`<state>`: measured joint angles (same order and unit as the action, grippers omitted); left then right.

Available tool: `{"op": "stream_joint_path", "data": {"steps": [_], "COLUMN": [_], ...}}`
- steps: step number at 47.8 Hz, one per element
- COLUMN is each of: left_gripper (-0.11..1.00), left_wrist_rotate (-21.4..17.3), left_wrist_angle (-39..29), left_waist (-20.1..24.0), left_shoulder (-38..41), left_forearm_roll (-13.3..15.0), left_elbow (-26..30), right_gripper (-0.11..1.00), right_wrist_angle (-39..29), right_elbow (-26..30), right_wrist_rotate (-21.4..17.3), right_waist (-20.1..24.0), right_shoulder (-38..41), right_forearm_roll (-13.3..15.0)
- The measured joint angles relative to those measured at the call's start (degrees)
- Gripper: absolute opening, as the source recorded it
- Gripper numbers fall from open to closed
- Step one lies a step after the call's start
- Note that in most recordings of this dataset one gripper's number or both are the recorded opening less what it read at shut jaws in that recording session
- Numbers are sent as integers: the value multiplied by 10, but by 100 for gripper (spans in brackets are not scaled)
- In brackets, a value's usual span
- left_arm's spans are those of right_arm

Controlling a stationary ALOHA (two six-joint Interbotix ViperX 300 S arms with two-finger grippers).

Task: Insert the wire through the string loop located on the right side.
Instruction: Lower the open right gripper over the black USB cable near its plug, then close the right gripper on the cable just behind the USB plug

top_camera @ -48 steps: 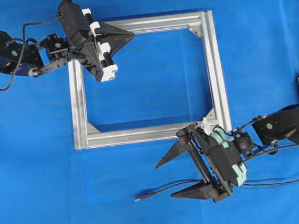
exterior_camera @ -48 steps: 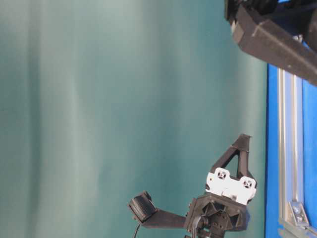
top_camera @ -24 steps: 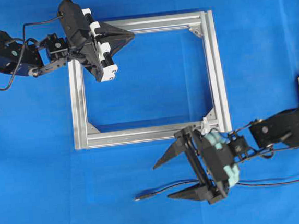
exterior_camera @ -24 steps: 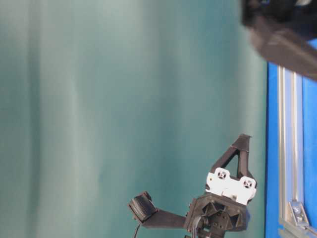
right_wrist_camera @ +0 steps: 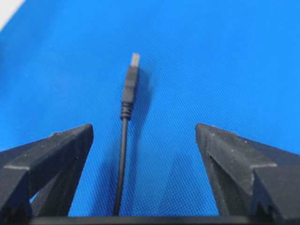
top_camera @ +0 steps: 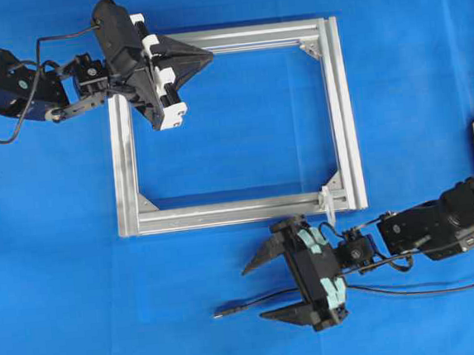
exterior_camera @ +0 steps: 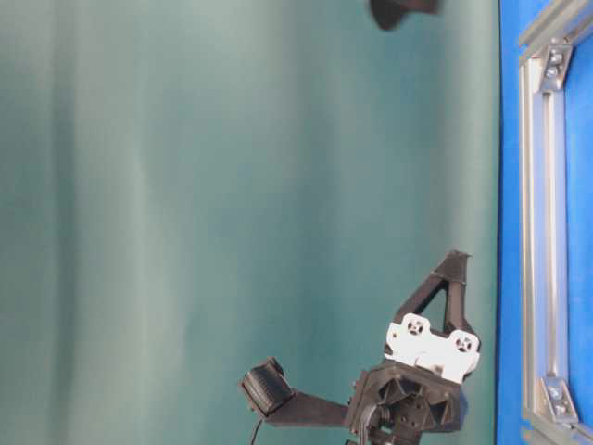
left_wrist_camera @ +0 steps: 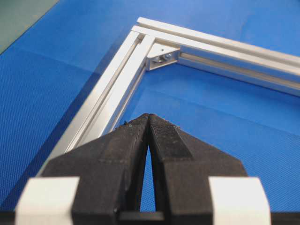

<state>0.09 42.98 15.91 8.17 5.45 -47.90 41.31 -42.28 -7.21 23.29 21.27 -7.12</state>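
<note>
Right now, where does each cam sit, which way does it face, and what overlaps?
Overhead: above the table, looking down; both arms, frame, wire, string loop.
Table-level: low at the edge, picture turned sideways; shut left gripper, frame's bar.
Left wrist: behind the shut fingers, facing a frame corner.
Right wrist: between the open right gripper fingers, facing the wire's plug.
Shared: overhead and right wrist both show the wire between those fingers.

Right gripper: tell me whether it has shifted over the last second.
Yes. In the overhead view the right gripper has slid left and down-frame, away from the silver frame, and now straddles the wire, jaws wide open.
</note>
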Motion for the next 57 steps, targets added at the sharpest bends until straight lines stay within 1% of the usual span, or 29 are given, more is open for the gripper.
{"op": "stream_joint_path", "data": {"steps": [8,13,18,19,22,29,32,35,37,57], "left_gripper": [0,0,0,0,0,0,0,0,0,0], "left_wrist_rotate": [0,0,0,0,0,0,0,0,0,0], "left_wrist_angle": [-2,-3,-3,-3,-3,-3,-3,-3,-3,-4], "left_waist": [0,0,-1,0,0,0,0,0,0,-1], "left_shoulder": [0,0,0,0,0,0,0,0,0,0], "left_forearm_roll": [0,0,0,0,0,0,0,0,0,0], "left_elbow": [0,0,0,0,0,0,0,0,0,0], "right_gripper": [84,80,74,71,57,18,6,-2,-3,-3], "right_wrist_angle": [-2,-11,-18,-18,-21,-21,-21,-21,-21,-22], "right_elbow": [0,0,1,2,2,2,2,2,2,3], "right_wrist_rotate": [-1,-1,-1,-1,4,7,7,7,7,7], "right_waist": [3,4,4,4,4,4,4,4,4,4], "right_shoulder": [2,2,2,2,2,2,2,2,2,2], "right_forearm_roll": [-4,-4,-4,-4,-5,-4,-4,-3,-4,-3]}}
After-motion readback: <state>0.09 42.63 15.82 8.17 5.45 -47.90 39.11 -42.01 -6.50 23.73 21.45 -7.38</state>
